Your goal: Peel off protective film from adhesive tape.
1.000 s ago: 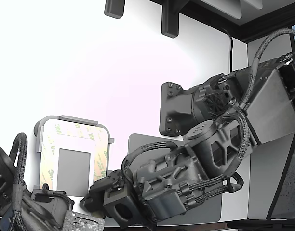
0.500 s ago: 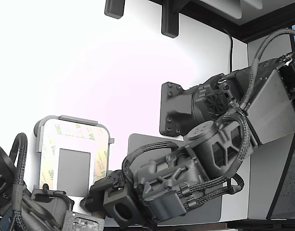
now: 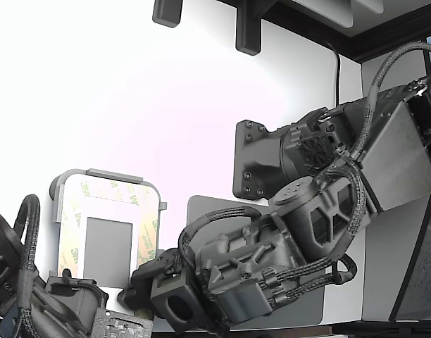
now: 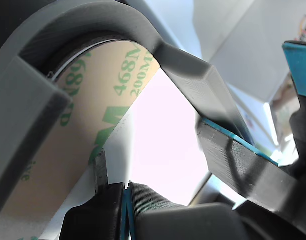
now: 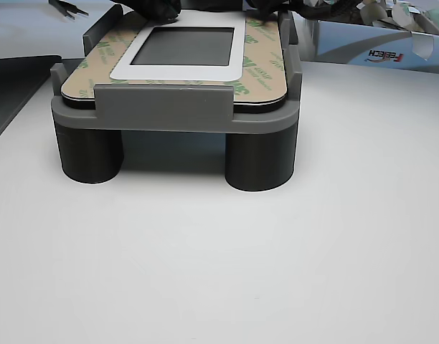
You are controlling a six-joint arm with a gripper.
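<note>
The fixture (image 5: pixel 176 107) serves as landmark: a grey plastic cradle on two dark round legs, standing on a white table (image 5: pixel 219 272).

Nearest in the wrist view, the gripper (image 4: pixel 127 192) sits right at the fixture's rim. Two dark fingers (image 4: pixel 158 200) press together with a thin blue line between them, and a small white sliver of liner edge stands just above that seam. The jaws look closed on that edge, though the contact itself is mostly hidden.

Just beyond the fingers, the film (image 4: pixel 68 145) curves along under the fixture rim: tan paper, green print reading "468" and "200M". It lies flat on the tape (image 5: pixel 266 64) for nearly all its visible run.

In the other view the plate (image 5: pixel 205 97) lies flat in the fixture, its tan strips framing a white border and a grey rectangle (image 5: pixel 185 45). The liner covers all sides but the far one. Dark gripper parts touch the plate's far edge.

In the exterior view the fixture (image 3: pixel 106 225) stands toward the view's left, the plate upright in frame, liner (image 3: pixel 146 232) pale yellow with green logos. The arm (image 3: pixel 272 246) reaches in from the right; its gripper end sits at the fixture's lower right corner. A dark grey mat (image 3: pixel 215 211) lies beside the fixture, under the arm. A second arm (image 3: pixel 32 296) shows at the fixture's lower left.
</note>
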